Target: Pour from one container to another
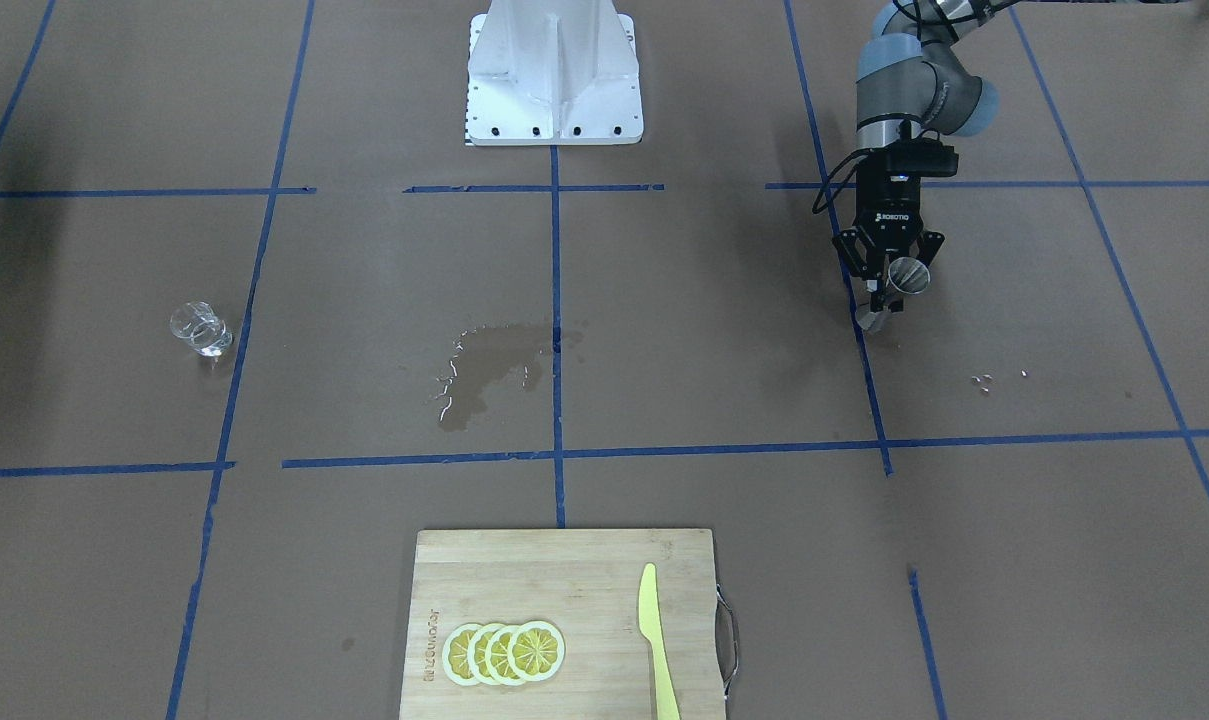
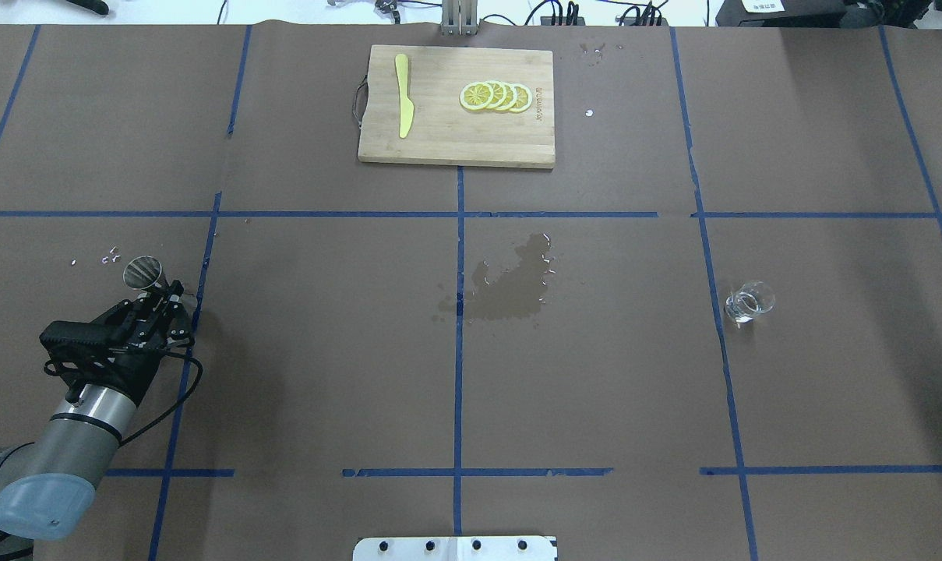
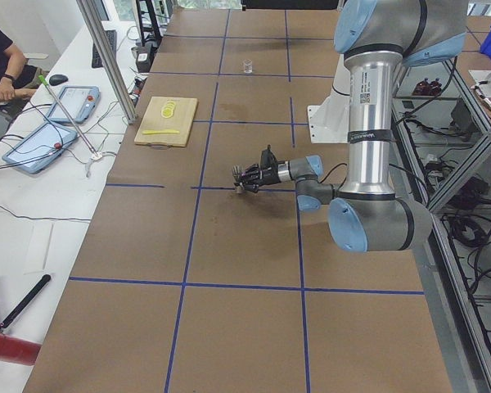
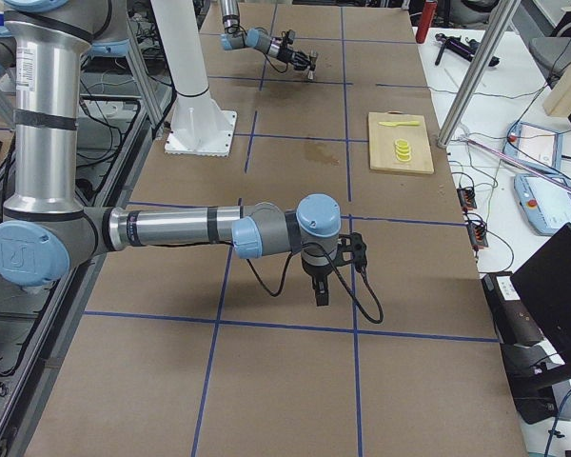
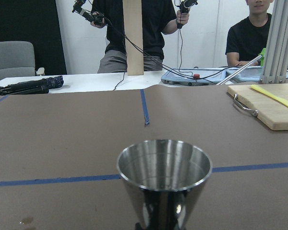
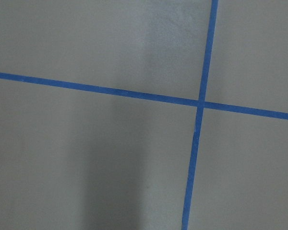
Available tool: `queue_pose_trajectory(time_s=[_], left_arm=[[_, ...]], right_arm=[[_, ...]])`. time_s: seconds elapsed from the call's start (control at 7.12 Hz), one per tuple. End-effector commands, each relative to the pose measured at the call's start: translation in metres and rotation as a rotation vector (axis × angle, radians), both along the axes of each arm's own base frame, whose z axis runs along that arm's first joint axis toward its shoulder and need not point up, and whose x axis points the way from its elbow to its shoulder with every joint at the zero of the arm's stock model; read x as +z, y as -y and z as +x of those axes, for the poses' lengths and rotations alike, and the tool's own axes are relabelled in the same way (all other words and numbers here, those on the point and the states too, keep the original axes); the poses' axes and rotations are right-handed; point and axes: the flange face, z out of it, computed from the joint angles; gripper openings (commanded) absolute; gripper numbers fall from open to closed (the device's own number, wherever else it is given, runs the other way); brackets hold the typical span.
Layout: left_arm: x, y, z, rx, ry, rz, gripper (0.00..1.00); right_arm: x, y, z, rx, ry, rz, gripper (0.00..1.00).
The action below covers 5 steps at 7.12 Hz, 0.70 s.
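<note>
The metal jigger (image 1: pixel 908 276) is held upright at the table's left side, with my left gripper (image 1: pixel 886 292) shut around its narrow waist. In the overhead view the jigger's (image 2: pixel 143 273) open cup shows just ahead of the left gripper (image 2: pixel 168 294). The left wrist view shows the jigger (image 5: pixel 164 177), whose cup looks empty. The clear glass cup (image 1: pixel 201 328) stands alone far off on the right side, seen again as the glass cup (image 2: pixel 749 302) overhead. My right gripper (image 4: pixel 321 290) hangs over bare table near the robot's side; I cannot tell whether it is open or shut.
A wet spill (image 2: pixel 509 284) darkens the table's middle. A wooden cutting board (image 2: pixel 439 140) at the far edge carries lemon slices (image 2: pixel 495 96) and a yellow knife (image 2: pixel 403 93). The white robot base (image 1: pixel 554 75) sits on the near side. Small droplets (image 1: pixel 982 380) lie by the jigger.
</note>
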Motion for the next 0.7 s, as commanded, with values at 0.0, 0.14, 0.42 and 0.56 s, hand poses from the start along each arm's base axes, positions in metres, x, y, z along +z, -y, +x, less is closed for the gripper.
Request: queue_pose_trajectory(time_s=[0.0,0.14,0.42,0.56], left_arm=[[-0.051,0.007,0.023,0.0,-0.089,0.037,0.0],[-0.077,0.011,0.036,0.009,-0.075,0.07,0.0],[-0.093,0.013,0.044,0.016,-0.072,0.087,0.0],[-0.095,0.018,0.041,0.007,-0.061,0.093,0.0]], right_arm=[[-0.014,-0.008,-0.032,0.08,0.074,0.025,1.0],[-0.025,-0.023,-0.075,0.118,0.149,0.054,1.0],[-0.051,-0.046,-0.153,0.201,0.262,0.063,1.0],[-0.072,-0.056,-0.187,0.266,0.316,0.035,1.0]])
